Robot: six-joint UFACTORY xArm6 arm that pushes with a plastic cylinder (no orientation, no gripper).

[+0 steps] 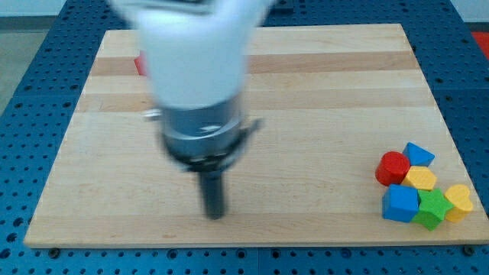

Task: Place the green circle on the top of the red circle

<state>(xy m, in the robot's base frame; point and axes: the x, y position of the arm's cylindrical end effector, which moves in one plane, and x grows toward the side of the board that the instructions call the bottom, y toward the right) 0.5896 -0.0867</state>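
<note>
The red circle [393, 167] lies at the view's lower right, at the left of a tight cluster of blocks. A green block [432, 209] in that cluster looks star-like, not round. No green circle shows; the arm may hide it. My tip [215, 215] is blurred and moves over the board at the view's lower centre-left, far to the left of the cluster and touching no block.
The cluster also holds a blue block [419, 154], a yellow block [421, 179], a blue cube [400, 203] and a yellow heart [458, 202]. A red block [140, 64] peeks out beside the arm [200, 69] at the view's upper left. The wooden board [321, 99] sits on a blue pegboard.
</note>
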